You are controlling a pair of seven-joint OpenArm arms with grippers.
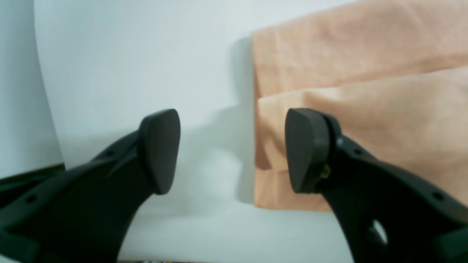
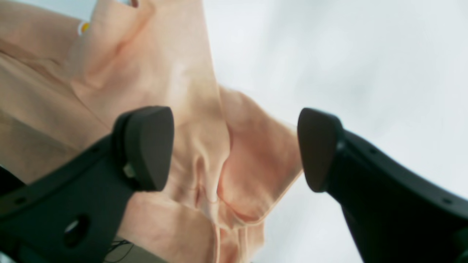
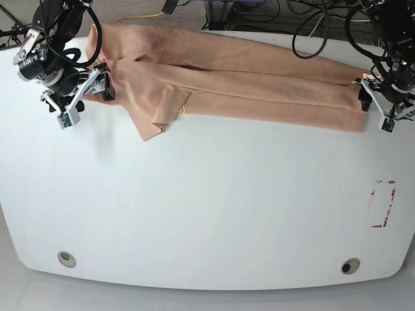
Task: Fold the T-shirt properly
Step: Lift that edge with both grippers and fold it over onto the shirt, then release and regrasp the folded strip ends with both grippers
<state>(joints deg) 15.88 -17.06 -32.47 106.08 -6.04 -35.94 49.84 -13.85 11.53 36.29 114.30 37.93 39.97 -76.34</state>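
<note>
Base view shows my peach cotton T-shirt [image 3: 259, 84] folded lengthwise on the white desk [image 3: 207, 207]; both jaws gape empty at its ends, the right next pinching the sleeve flap at the front to fold it.

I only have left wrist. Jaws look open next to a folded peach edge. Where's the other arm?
Observer: In the base view the right gripper is at the far end of the T-shirt, by the sleeve and collar end.
Operator: Holding cloth?
Observer: No. The right wrist view shows its fingers spread wide with a bunched sleeve between them, nothing clamped.
Operator: How is the shirt lying overall?
Observer: Folded lengthwise into a long band along the back of the white table, with one sleeve flap sticking out toward the front.
Operator: Print visible?
Observer: Only a small bit of yellow print at that flap's edge.
</note>
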